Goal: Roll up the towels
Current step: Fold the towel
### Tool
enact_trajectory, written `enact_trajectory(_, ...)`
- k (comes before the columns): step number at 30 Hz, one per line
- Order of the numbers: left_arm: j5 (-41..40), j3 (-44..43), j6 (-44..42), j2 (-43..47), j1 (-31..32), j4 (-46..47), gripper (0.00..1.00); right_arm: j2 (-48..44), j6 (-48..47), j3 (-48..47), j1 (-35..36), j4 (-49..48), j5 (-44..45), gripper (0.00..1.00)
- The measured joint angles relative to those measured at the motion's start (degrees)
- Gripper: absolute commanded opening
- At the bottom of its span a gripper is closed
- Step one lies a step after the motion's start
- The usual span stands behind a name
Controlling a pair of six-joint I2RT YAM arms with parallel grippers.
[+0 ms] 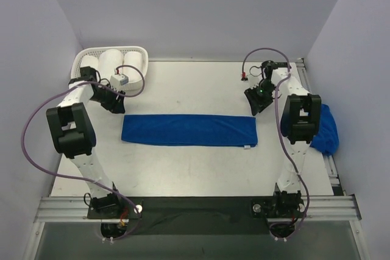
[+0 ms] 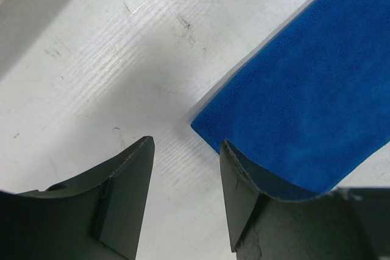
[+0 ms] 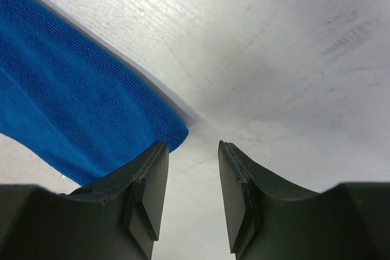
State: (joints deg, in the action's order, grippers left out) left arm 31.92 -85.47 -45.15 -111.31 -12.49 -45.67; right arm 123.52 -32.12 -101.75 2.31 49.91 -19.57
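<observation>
A royal-blue towel [image 1: 189,130] lies flat as a long narrow strip across the middle of the white table. Its left far corner shows in the left wrist view [image 2: 304,108], its right far corner in the right wrist view [image 3: 79,120]. A second blue towel [image 1: 326,129] lies bunched at the table's right edge, partly behind the right arm. My left gripper [image 1: 116,106] is open and empty just beyond the strip's left far corner [image 2: 186,150]. My right gripper [image 1: 256,105] is open and empty just beyond the right far corner [image 3: 192,150].
A white basket [image 1: 82,59] with three white towel rolls [image 1: 113,65] stands at the far left corner, right behind the left gripper. Grey walls close in the table on three sides. A black strip [image 1: 195,208] runs along the near edge.
</observation>
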Motion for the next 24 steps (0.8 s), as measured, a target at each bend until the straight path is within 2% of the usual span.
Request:
enact_trajectory(6,-0.6,-0.2,0.8,-2.4,0.5,0.0,0.59,1.7,-0.9,0.0,1.4,0.2,0.0,0.35)
enact_trajectory(11,-1.6,-1.3,1.3,-4.1,1.4,0.5,0.59,3.0,-1.8,1.0,2.7,0.2,1.0,0.28)
enact_trajectory(24,-3.0,-2.1,0.3,-6.7,3.3,1.4,0.6,4.7,-4.0,1.4,3.8,0.3,4.3,0.2)
